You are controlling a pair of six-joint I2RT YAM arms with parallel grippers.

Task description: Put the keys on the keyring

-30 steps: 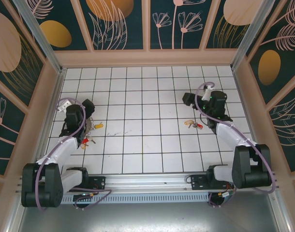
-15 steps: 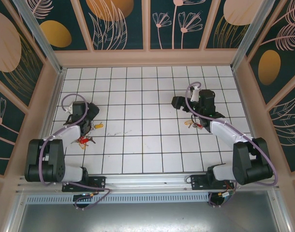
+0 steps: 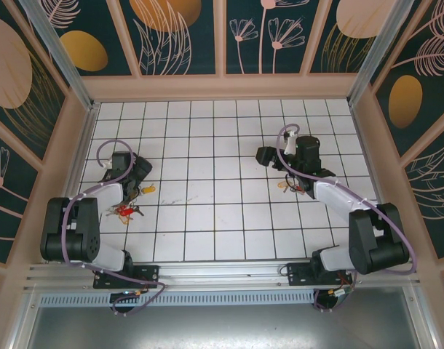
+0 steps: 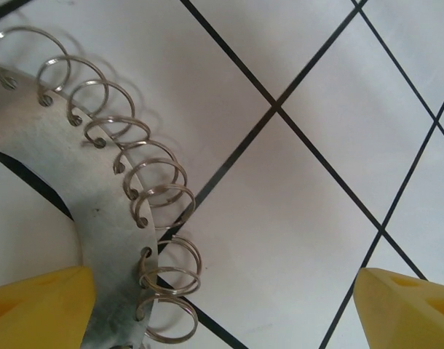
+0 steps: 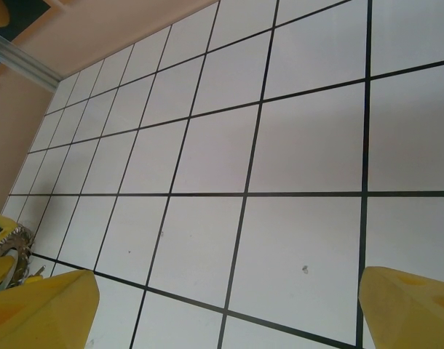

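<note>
Keyring (image 4: 109, 240) is lying under the left gripper (image 4: 223, 309), its jaws standing apart; the right gripper (image 5: 226, 309) is gaping likewise over tiles (image 5: 302, 138).

Open tiled floor (image 3: 215, 182) right of the keyring (image 4: 105, 225), clutter close by
The bare stretch runs right of the keyring up to a far bunch of keys (image 3: 290, 187); red-headed keys (image 3: 126, 211) lie on its near side, a yellow-headed key (image 3: 147, 188) just right of it.
</note>
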